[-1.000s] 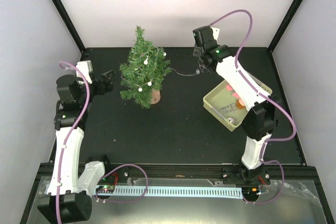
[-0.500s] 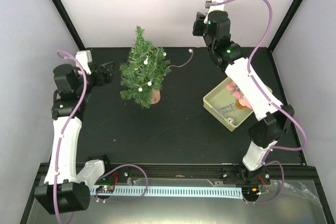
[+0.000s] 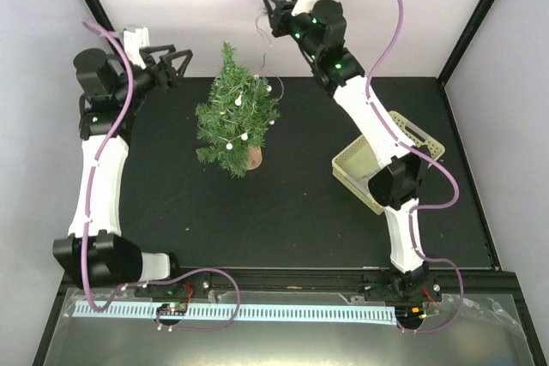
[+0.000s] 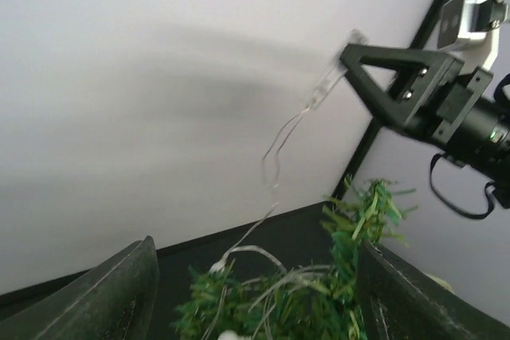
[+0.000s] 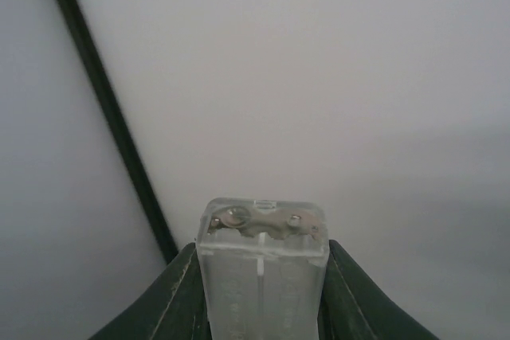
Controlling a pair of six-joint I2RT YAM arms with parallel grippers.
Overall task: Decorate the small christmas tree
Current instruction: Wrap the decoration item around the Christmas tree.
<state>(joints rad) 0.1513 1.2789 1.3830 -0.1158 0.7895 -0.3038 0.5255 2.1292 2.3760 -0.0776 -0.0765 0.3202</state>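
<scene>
Grips translucent rectangular plastic battery case (image 5: 263,268) in right end effector (image 3: 273,19), higher than bristly conical small christmas tree (image 3: 233,122). Holds left end effector (image 3: 176,64) wide, empty.

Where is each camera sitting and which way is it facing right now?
Top external: fixed above and behind the bases, looking down on the table; both arms show, left hand and right hand raised either side of the small christmas tree.
Left wrist: looks over the treetop toward the back wall; own fingers frame the bottom.
Right wrist: faces the back wall; own fingers clamp a clear battery box.
Shared: top and left wrist both show tree and right hand.
</scene>
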